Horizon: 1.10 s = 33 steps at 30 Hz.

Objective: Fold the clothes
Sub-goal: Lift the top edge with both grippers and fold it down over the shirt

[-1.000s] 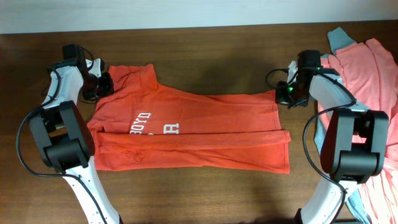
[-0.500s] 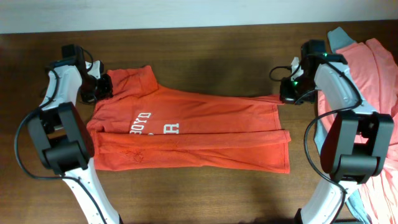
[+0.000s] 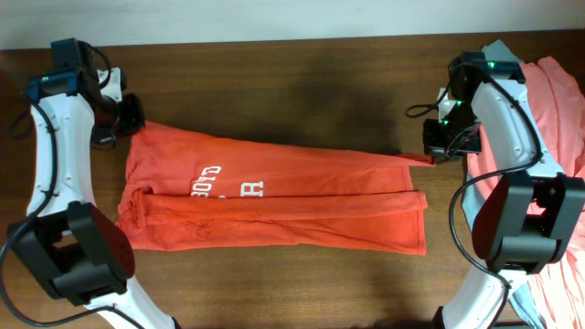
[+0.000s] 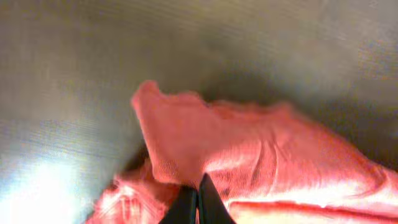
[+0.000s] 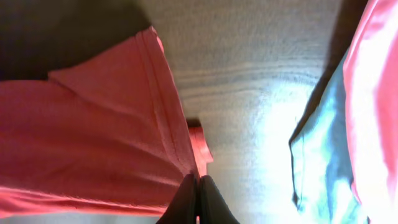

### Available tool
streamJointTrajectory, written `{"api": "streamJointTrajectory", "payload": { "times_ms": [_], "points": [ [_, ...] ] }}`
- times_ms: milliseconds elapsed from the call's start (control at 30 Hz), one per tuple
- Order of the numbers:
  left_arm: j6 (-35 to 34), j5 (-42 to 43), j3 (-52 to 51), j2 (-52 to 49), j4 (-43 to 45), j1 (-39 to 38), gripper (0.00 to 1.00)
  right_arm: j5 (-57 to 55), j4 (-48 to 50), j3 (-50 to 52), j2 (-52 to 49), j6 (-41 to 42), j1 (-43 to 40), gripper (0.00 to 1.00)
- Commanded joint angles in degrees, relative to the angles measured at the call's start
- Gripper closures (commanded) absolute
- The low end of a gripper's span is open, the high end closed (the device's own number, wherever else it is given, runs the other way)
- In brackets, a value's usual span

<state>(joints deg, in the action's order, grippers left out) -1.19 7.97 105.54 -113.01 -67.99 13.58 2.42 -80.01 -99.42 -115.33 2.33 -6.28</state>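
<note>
The orange-red T-shirt (image 3: 274, 196) with white print lies stretched across the table, its lower part folded up. My left gripper (image 3: 128, 121) is shut on the shirt's upper left corner; the left wrist view shows its black fingers (image 4: 198, 202) pinching the cloth (image 4: 205, 149). My right gripper (image 3: 437, 153) is shut on the shirt's upper right hem corner; the right wrist view shows the fingers (image 5: 198, 199) closed on the hem (image 5: 124, 124). The top edge is pulled taut between the two grippers.
A pile of salmon-pink (image 3: 548, 100) and grey-teal (image 3: 498, 57) shirts lies at the right edge of the table, close to my right arm. The teal and pink cloth also shows in the right wrist view (image 5: 317, 155). Bare wooden table (image 3: 292, 82) lies behind the shirt.
Both grippers have moved outward, the left one left and the right one right, pulling the shirt's top edge flat and taut. The bunched left sleeve has been drawn out.
</note>
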Motion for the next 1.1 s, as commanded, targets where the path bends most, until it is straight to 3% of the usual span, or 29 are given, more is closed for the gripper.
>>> {"api": "streamJointTrajectory", "payload": {
  "times_ms": [0,233,533,1067],
  "points": [
    [-0.55,-1.86,-0.24,1.33,-5.16,0.20,1.00,-1.86,-1.05,-1.05,1.53,-0.63,0.26,0.96],
    [-3.34,-7.82,-0.28,1.33,-13.68,0.20,1.00,-1.88,-4.11,-1.03,1.51,-1.09,0.26,0.96],
    [-3.34,-7.82,-0.50,1.33,-20.81,0.20,1.00,-2.75,-10.27,-0.98,1.51,-1.68,0.26,0.96],
    [-3.32,-7.82,-9.86,1.33,-20.50,0.20,0.99,-2.73,-12.31,2.78,1.51,-1.66,0.26,0.95]
  ]
}}
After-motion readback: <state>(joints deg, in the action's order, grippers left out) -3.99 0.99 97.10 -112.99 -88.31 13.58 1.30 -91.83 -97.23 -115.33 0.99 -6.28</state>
